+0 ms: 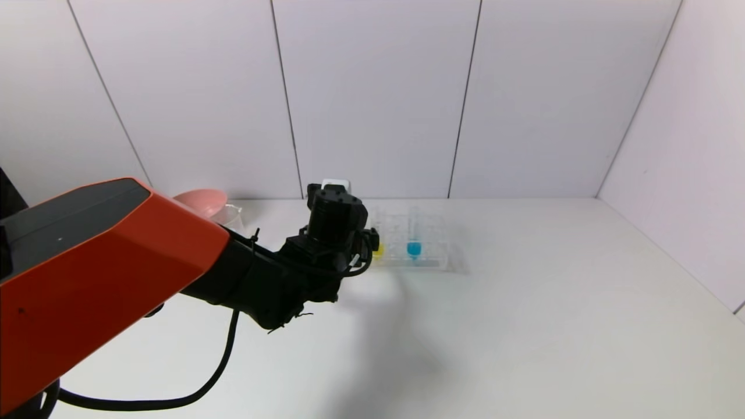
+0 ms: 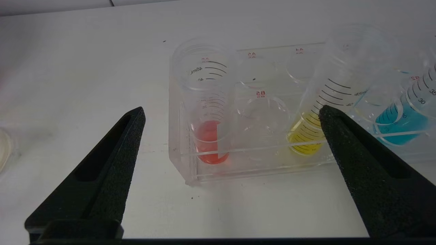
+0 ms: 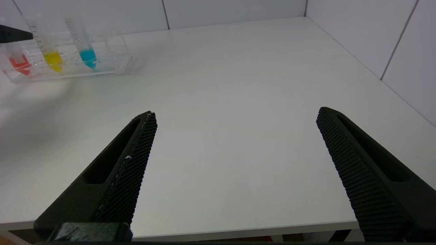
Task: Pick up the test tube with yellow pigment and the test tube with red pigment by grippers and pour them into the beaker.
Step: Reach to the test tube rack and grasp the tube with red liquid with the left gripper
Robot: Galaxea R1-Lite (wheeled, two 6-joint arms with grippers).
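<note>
Looming orange and black at the head view's near edge, the left arm reaches toward the clear rack (image 2: pixel 190 170), its bulk hiding the rack's left end. Left tool (image 2: pixel 231 115) hangs just in front of the rack, fingers spread wide and holding nothing. Inside the rack stand the test tube with red pigment (image 2: pixel 207 129) at the left end, the test tube with yellow pigment (image 2: pixel 318 115) tilted two holes over, one finger covering part of it, and a blue-tipped tube (image 2: pixel 405 112), cut off by the frame. Left of the rack, a pink bowl (image 1: pixel 201 201) peeks over the arm; the beaker (image 1: pixel 231 214) beside it is barely discernible. Right tool (image 3: pixel 235 117) hovers over bare tabletop (image 3: pixel 238 85) well away from the rack, fingers apart.
</note>
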